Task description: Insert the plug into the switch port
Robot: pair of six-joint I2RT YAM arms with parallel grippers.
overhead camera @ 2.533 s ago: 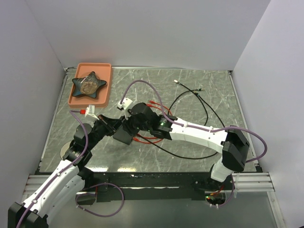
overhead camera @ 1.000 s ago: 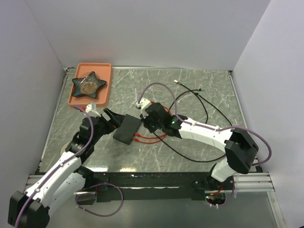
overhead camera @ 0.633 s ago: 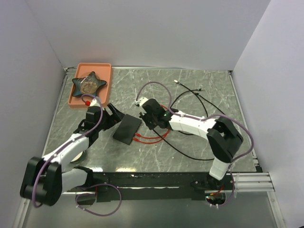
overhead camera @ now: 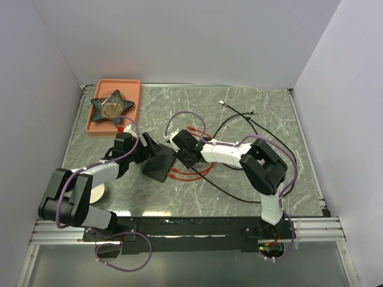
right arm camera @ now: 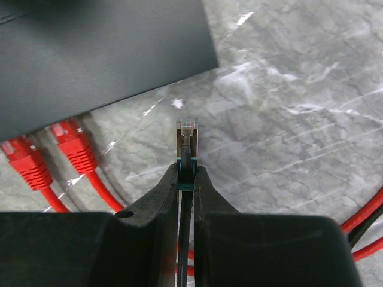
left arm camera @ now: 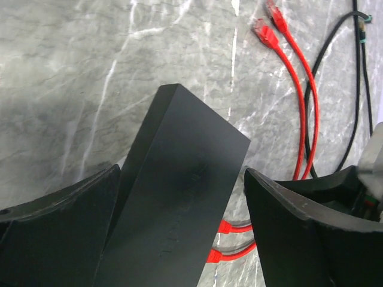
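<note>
The switch (overhead camera: 159, 165) is a flat matte-black box lying on the marbled table. In the left wrist view the switch (left arm camera: 179, 203) sits between the fingers of my left gripper (left arm camera: 182, 172), which is open. It leans by the left finger, with a gap to the right finger. Two red plugs (right arm camera: 72, 140) sit in its right edge. My right gripper (right arm camera: 187, 172) is shut on the plug (right arm camera: 187, 133), a clear-tipped connector with a teal boot on a black cable. The plug points at the switch (right arm camera: 102, 54) edge near its right corner, a short gap away.
An orange tray (overhead camera: 133, 101) with a dark star-shaped dish (overhead camera: 111, 106) stands at the back left. Red cables (overhead camera: 191, 174) loop to the right of the switch, and two loose red plugs (left arm camera: 263, 28) lie beyond it. Black cables (overhead camera: 251, 128) trail across the right half.
Both arms have swung and dropped lower. The left gripper has come down around the switch. The right gripper, still holding the plug, has shifted slightly toward the switch.
</note>
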